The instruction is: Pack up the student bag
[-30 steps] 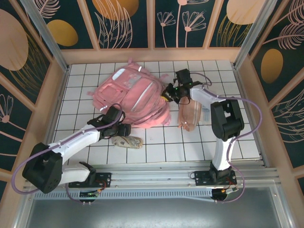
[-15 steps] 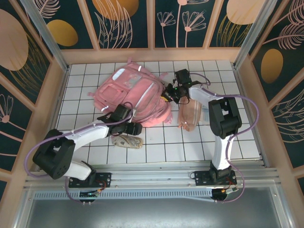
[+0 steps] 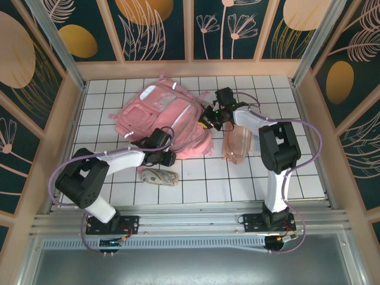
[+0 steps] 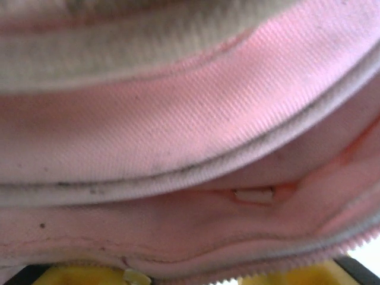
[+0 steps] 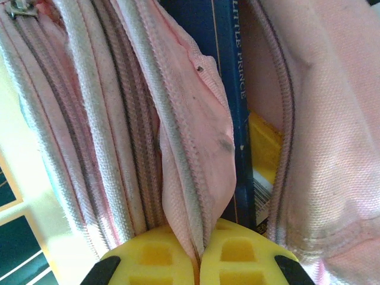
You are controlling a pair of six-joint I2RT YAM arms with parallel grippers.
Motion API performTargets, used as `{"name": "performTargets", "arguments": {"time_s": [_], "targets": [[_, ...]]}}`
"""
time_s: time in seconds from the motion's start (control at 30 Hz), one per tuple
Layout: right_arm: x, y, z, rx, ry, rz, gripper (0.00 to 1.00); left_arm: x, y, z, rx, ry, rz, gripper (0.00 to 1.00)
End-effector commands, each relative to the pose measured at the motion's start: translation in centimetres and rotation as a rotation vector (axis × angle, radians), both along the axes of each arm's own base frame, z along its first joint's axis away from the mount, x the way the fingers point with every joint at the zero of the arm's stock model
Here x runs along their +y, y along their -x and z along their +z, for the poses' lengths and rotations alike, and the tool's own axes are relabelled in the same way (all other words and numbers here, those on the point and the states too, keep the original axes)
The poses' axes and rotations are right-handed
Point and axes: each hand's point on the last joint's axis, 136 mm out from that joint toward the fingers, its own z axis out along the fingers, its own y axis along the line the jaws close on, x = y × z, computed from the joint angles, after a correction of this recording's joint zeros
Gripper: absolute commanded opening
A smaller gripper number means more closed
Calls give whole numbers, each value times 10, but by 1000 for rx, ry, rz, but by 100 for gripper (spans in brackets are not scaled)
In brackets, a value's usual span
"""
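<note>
L tool (image 3: 168,157) shifted right, against 1 student bag (image 3: 169,113).

Count taken on the table (image 3: 237,184), as I find it.

Student bag (image 3: 163,110), pink: one.
Peach pouch (image 3: 240,145): one.
Pale item (image 3: 159,176), small and scuffed, kind not made out: one.
Blue book (image 5: 228,89) inside the bag's open mouth, "Little Prince" on its spine: one.
Yellow cover (image 5: 264,139) against that book: one. I cannot tell whether it is a second book.
Zip tracks (image 5: 172,136) on the bag, seen from my right wrist: at least three.
My arms: two, with one pincer each, the left pincer (image 3: 168,156) and the right pincer (image 3: 208,119).
</note>
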Motion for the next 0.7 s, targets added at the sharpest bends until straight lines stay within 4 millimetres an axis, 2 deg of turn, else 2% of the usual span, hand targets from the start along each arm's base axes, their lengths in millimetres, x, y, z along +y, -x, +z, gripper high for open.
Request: {"name": "performTargets", "arguments": {"time_s": [0.0, 0.1, 0.2, 0.3, 0.37, 0.47, 0.67], "targets": [[21, 12, 9, -8, -43, 47, 0, -5, -20, 5, -62, -22, -5, 27], [25, 16, 10, -4, -46, 53, 0, -4, -24, 7, -65, -42, 0, 0], [30, 21, 11, 8, -59, 58, 0, 0, -22, 13, -61, -52, 16, 0], [46, 35, 14, 34, -97, 72, 0, -3, -14, 27, -56, -10, 18, 0], [62, 47, 16, 54, -135, 79, 0, -17, -3, 40, -53, 11, -29, 0], [97, 66, 20, 77, -205, 106, 0, -54, 24, 59, -35, 73, -126, 0], [146, 86, 37, 99, -309, 114, 0, -55, 40, 67, 6, 92, -146, 0]]}}
